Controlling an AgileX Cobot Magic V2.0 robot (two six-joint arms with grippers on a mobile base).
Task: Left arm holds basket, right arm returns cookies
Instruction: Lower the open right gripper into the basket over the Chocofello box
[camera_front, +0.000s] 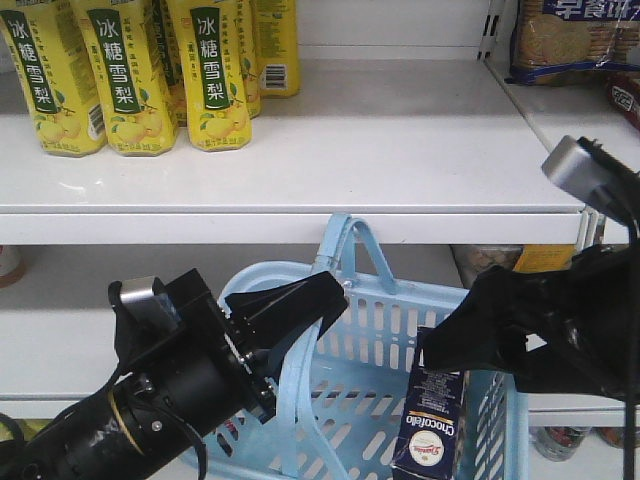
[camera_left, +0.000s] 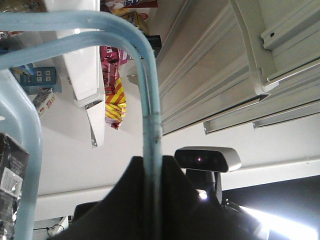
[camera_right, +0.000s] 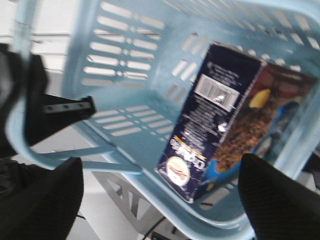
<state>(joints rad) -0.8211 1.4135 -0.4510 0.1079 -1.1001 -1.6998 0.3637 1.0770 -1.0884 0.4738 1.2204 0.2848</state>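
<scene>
One cookies carton (camera_front: 435, 420) standing in basket (camera_front: 390, 290): judged light, stiff card, slick; take by narrow sides. Right pincer (camera_right: 161, 159) spread near it; left pincer (camera_front: 290, 305) pinching basket handle (camera_left: 150, 100).

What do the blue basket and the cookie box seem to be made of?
The basket: light blue moulded plastic, slightly glossy; slotted walls and smooth hoop handles show it. The cookie box: probably printed cardboard with a light sheen, given its sharp folded edges and barcode.
</scene>
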